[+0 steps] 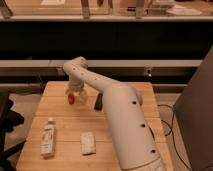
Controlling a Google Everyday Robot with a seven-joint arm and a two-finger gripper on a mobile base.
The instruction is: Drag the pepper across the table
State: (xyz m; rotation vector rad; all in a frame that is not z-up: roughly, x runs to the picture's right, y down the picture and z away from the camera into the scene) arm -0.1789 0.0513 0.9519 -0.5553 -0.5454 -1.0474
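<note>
The fingers of the gripper [76, 95] stand apart, pointing down at the far left part of the table [60, 112]. We see the pepper [71, 98] right at their tips, on the gripper's left side; whether it lies between them or just beside them we cannot tell. It is a small orange-red oblong resting on the wood.

The table is a pale tabletop of wooden planks with a light grain running left to right. Behind it we see a long dark counter front with a lighter ledge. A grey panel [197, 100] rises at the right, and a dark chair [7, 125] stands at the left edge.

A white bottle [48, 137] lies on its side near the left front corner; we cannot make out what it holds. Just to its right lies a pale, soft-looking rectangular pad [88, 142]. A black bar [99, 102] lies to the right of the pepper, against the smooth white arm [125, 120], which is thick and rounded and rises from the near right.
</note>
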